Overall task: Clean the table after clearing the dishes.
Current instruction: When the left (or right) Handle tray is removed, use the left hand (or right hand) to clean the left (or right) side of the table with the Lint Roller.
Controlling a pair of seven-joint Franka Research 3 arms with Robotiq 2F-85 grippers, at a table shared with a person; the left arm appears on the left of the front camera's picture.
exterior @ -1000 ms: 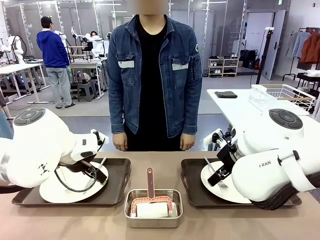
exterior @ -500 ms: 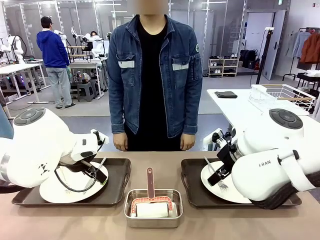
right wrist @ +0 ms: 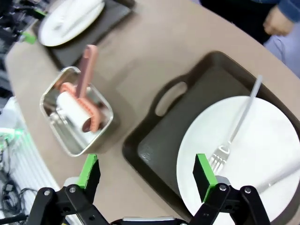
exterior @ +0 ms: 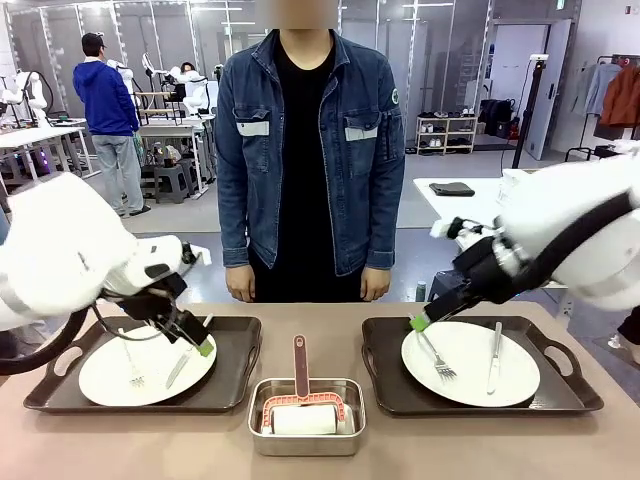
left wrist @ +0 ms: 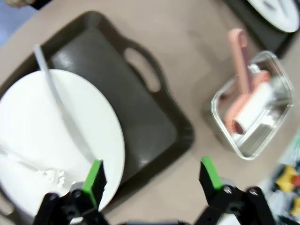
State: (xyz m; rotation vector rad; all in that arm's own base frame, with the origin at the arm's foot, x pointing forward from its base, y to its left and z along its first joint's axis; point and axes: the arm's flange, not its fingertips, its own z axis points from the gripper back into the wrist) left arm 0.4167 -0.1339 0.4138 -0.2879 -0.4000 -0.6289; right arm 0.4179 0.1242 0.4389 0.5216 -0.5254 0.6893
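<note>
The tan table [exterior: 320, 462] is running right across the front view. A person [exterior: 310, 150] in a denim jacket is standing at its twelve o'clock edge, hands hanging down. Two dark trays are sitting on the table: the left tray [exterior: 238, 372] at nine o'clock from the middle and the right tray [exterior: 384, 378] at three o'clock. They are carrying the left plate [exterior: 105, 380] and the right plate [exterior: 470, 385], both white and neither cleared off yet. Between the trays, at six o'clock, a steel pan [exterior: 306, 440] is holding a pink-handled roller [exterior: 299, 362], its handle pointing to twelve. A fork [exterior: 436, 358] and a knife [exterior: 494, 355] are lying on the right plate, with another pair on the left plate.

The left gripper [left wrist: 152, 174] is hovering at the left plate's three o'clock side, fingers spread wide and gripping nothing. One green pad [left wrist: 93, 176] is hanging over the plate rim, the other over bare table.

The right gripper [right wrist: 146, 171] is hovering at the right plate's ten o'clock, fingers equally wide and empty. They are straddling the tray's corner, one pad [right wrist: 204, 171] over the plate edge beside the fork.
</note>
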